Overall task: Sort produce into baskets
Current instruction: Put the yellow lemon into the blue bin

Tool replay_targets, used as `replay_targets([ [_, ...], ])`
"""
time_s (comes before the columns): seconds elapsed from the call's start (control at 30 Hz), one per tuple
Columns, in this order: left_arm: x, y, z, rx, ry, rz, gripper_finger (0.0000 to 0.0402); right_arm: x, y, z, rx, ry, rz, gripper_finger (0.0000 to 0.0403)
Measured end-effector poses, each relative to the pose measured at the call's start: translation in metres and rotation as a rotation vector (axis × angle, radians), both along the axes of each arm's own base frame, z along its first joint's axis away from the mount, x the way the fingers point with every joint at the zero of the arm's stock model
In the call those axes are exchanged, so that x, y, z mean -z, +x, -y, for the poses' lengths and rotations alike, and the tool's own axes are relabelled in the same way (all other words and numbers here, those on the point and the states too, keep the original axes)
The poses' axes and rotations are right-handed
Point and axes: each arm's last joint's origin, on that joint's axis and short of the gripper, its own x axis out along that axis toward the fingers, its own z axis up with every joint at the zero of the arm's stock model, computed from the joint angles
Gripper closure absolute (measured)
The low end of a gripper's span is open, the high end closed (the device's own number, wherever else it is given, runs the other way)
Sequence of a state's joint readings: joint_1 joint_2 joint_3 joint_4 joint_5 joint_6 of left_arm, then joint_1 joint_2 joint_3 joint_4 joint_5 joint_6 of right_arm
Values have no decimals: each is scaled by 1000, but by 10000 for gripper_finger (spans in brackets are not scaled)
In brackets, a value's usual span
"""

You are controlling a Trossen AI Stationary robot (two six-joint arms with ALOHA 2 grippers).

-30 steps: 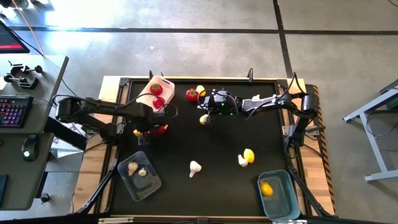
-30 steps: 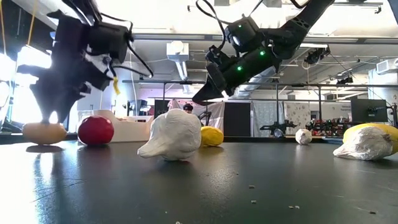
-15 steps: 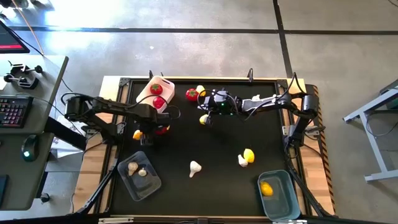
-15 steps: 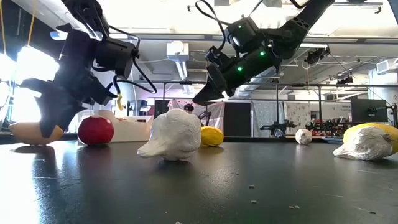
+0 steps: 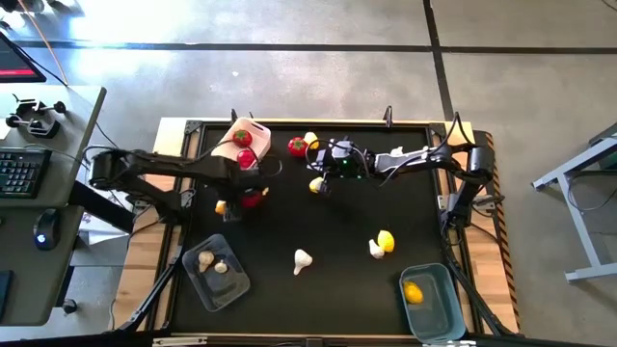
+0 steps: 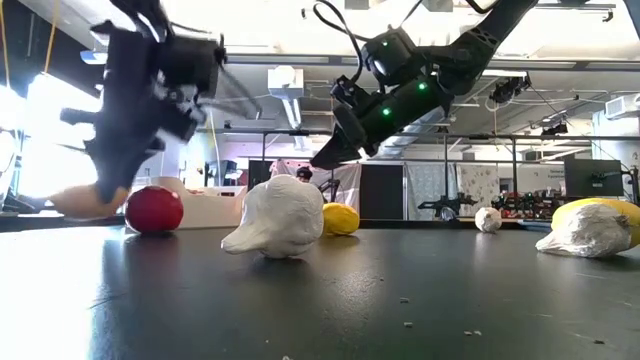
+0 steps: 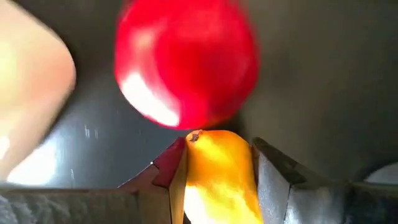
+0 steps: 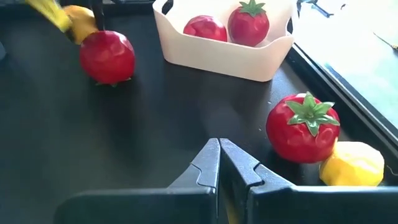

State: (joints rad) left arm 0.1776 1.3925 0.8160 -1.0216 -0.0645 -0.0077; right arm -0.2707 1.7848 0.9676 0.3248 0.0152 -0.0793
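Observation:
My left gripper (image 5: pixel 223 205) is shut on a yellow lemon-like oval (image 7: pixel 217 174) just left of a red tomato (image 5: pixel 251 199) lying on the black table. The white basket (image 5: pixel 241 145) behind them holds two tomatoes. My right gripper (image 5: pixel 316 179) is shut and empty. It hangs above another lemon (image 6: pixel 340 218) near the table's far middle. The right wrist view shows its fingers (image 8: pixel 219 163) closed together. A tomato (image 8: pixel 305 127) and a lemon (image 8: pixel 354 163) lie beside it. My left gripper pinches the yellow oval between its two fingers, one on each long side (image 7: pixel 186 180). It comes from above, slanting down. The oval (image 6: pixel 85 200) sits just clear of the table, about level, below the gripper.
A clear tub (image 5: pixel 217 272) with two garlic bulbs stands near left. A light blue tub (image 5: pixel 429 301) with a lemon stands near right. A loose garlic (image 5: pixel 303 259) lies near the middle. Another garlic (image 5: pixel 376 250) and a lemon (image 5: pixel 387 239) lie to its right.
My left gripper has lifted the yellow oval a little off the table. It has carried it slightly toward the red tomato, tipping as it went. The tomato and my right arm have kept still.

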Motion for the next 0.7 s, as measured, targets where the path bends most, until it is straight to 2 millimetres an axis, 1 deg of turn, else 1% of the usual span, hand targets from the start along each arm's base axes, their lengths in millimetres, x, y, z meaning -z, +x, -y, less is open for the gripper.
replay_targets([
  [0.2,-31,6,1,-59,-49,375,284,-3,-1,-4,-33,79,13,403],
  [0.33,-45,9,1,-68,-52,629,286,-4,2,-15,-67,96,31,403],
  [0.43,-49,11,1,-58,-37,754,286,-6,5,-24,-89,101,48,403],
  [0.53,-50,18,-1,-49,-6,905,286,-10,9,-33,-115,98,99,403],
  [0.7,-46,26,-2,-11,42,1135,286,-18,15,-48,-160,145,192,403],
])
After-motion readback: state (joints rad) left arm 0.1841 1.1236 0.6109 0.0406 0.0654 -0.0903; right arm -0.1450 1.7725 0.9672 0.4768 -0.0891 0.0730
